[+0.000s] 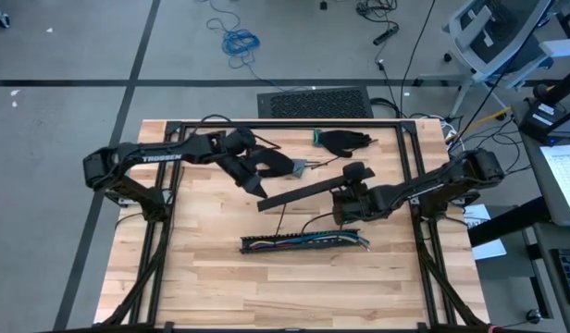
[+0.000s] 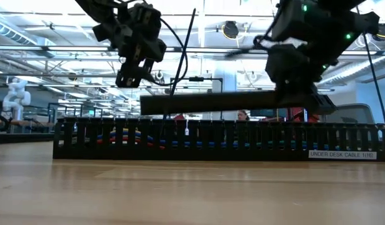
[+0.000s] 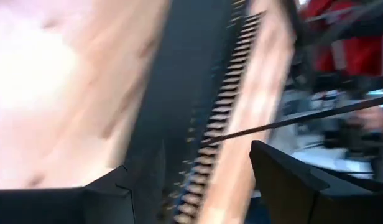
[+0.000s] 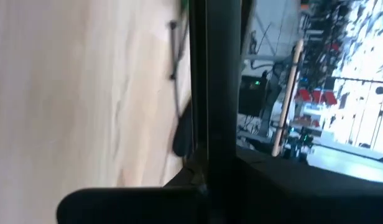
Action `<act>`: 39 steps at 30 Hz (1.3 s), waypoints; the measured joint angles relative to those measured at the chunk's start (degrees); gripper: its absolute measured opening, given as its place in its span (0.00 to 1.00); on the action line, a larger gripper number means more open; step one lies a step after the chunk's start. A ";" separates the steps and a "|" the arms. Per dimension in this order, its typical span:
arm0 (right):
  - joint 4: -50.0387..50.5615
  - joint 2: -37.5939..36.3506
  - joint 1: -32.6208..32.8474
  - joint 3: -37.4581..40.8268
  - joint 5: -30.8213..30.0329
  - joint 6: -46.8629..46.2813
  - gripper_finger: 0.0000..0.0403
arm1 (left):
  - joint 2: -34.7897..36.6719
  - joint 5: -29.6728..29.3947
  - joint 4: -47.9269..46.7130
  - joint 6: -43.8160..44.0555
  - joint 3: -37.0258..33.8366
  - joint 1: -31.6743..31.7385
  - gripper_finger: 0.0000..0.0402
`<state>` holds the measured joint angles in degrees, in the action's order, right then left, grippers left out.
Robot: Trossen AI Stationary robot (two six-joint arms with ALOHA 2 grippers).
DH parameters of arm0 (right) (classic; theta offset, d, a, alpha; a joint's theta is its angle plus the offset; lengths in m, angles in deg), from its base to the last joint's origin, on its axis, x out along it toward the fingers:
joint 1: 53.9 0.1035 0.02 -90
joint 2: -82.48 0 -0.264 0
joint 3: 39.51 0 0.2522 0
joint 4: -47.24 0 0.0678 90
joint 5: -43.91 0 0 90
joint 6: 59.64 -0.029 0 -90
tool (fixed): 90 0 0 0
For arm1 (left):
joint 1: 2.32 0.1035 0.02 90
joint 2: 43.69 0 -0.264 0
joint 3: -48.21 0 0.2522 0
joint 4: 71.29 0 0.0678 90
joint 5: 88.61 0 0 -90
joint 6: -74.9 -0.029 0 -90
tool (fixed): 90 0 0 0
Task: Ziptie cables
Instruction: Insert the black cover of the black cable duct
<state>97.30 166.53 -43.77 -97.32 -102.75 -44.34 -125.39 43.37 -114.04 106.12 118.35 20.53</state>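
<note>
Cables (image 1: 303,241) lie inside black slotted tray (image 1: 253,245) on near-centre of bench (image 1: 211,287); multicoloured strands visible through slots in low view. Right pincer (image 1: 345,196) clenched on flat black tray cover (image 1: 299,192), cover held level above tray, clear of it. Left pincer (image 1: 283,167) raised over far-left part of bench, fingers (image 3: 285,180) parted, grasping nothing, just beside cover's left end. Black glove-like item (image 1: 345,141) at far edge.
</note>
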 joint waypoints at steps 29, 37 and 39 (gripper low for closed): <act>-12.77 -5.01 -3.06 -0.82 5.84 14.44 0.00 | -0.08 13.90 -8.83 -2.23 -0.02 0.74 0.57; -9.93 -5.04 -2.93 -1.40 4.09 15.73 0.00 | -0.08 6.66 -9.04 -12.13 -0.02 0.82 0.57; -9.57 -5.04 -2.95 -1.40 4.06 15.64 0.00 | -0.08 9.81 -9.10 -10.91 -0.03 1.54 0.57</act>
<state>87.73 161.50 -46.72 -98.72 -98.69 -28.70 -125.48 53.18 -123.13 95.21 118.32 22.07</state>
